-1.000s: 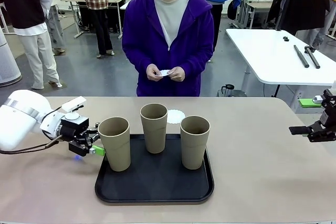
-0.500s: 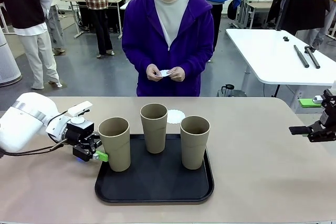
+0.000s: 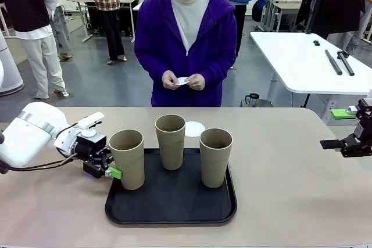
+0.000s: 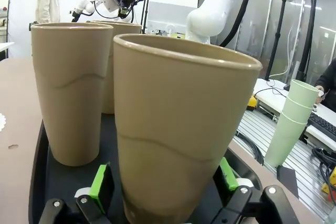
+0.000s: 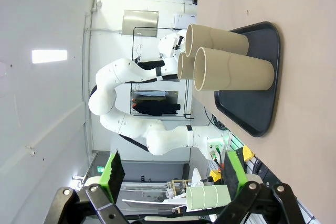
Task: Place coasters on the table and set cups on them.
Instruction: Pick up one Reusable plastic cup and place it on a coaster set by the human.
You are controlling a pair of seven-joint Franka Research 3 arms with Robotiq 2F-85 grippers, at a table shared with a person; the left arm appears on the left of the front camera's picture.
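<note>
Three tan cups stand on a black tray (image 3: 174, 204): the left cup (image 3: 127, 158), the middle cup (image 3: 170, 142) and the right cup (image 3: 215, 157). My left gripper (image 3: 112, 170) is open low around the left cup (image 4: 178, 129), with a green pad (image 4: 98, 182) on each side of its base. One white coaster (image 3: 195, 128) lies on the table (image 3: 290, 201) behind the tray. The person holds another coaster (image 3: 183, 80) in both hands. My right gripper (image 3: 349, 143) hangs open and empty at the table's far right edge; its wrist view (image 5: 173, 174) looks across at the cups (image 5: 231, 74).
A white table (image 3: 302, 56) with black rods stands at the back right. The person stands close at the far edge of the table. Bare tabletop lies to the right of the tray. A stack of pale green cups (image 4: 291, 119) sits off the table.
My left gripper has slid right and slightly forward, so its fingers now straddle the left cup's base. The right arm, the cups and the person's hands have not moved.
</note>
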